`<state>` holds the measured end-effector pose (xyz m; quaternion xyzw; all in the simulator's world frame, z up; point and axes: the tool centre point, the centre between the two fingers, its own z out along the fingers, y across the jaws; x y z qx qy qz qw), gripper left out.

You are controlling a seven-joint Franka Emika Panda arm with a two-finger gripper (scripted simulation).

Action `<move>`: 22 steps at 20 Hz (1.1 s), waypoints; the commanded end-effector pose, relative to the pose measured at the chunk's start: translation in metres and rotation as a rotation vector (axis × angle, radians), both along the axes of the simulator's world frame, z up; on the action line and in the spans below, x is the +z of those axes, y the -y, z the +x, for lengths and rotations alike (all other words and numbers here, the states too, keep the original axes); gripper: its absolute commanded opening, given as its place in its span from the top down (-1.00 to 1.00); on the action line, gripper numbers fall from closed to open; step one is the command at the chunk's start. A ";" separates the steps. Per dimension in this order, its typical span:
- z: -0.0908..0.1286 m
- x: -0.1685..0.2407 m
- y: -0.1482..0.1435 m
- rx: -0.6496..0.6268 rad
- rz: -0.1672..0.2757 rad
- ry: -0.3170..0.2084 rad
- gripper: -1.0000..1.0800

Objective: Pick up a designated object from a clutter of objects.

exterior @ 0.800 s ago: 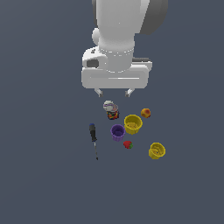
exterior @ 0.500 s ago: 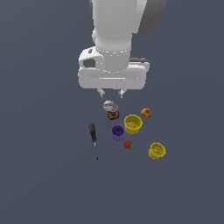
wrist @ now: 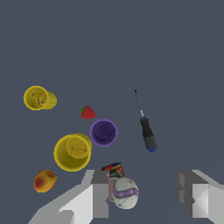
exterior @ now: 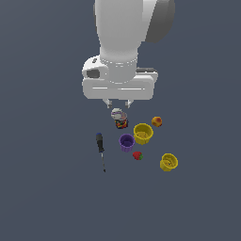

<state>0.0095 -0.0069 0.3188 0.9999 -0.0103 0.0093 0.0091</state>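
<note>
since the earlier frames the arm has drifted toward the exterior view's left and slightly down, while the clutter on the floor lies just as it did. the gripper [exterior: 118,102] hangs above the small round can [exterior: 119,118], its two fingers apart with nothing between them; in the wrist view the fingers [wrist: 99,192] stand wide on either side, and the can [wrist: 121,188] sits just beside one of them.

the purple cup [exterior: 126,141] stands upright on the dark floor, mouth up, its long axis vertical and its ribbed sides narrowing toward the base. from the wrist camera its round open mouth [wrist: 103,132] faces almost straight into the lens.

close beside it toward the exterior view's right is the larger yellow cup [exterior: 143,133], nearly touching, also upright. the red strawberry [exterior: 137,155] lies just in front of the purple cup. the can stands just behind it, between cup and gripper. the blue-handled screwdriver [exterior: 100,149] lies apart on the exterior view's left, handle toward the arm, its thin shaft pointing away. the orange fruit [exterior: 156,122] sits behind the larger yellow cup, and a second yellow cup [exterior: 168,162] stands upright well apart on the right.

the can's label shows colored patches, but no writing can be read.
</note>
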 end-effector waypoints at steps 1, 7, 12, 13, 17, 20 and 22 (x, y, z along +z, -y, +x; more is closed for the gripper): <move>0.001 -0.011 0.000 -0.009 0.011 -0.014 -0.23; 0.006 -0.055 -0.001 -0.050 0.055 -0.066 -0.23; 0.007 -0.111 -0.001 -0.108 0.106 -0.130 -0.23; 0.006 -0.123 0.000 -0.121 0.116 -0.143 -0.23; 0.003 -0.163 0.000 -0.168 0.150 -0.189 -0.23; 0.000 -0.187 0.001 -0.196 0.168 -0.215 -0.23; -0.002 -0.199 0.001 -0.212 0.176 -0.229 -0.23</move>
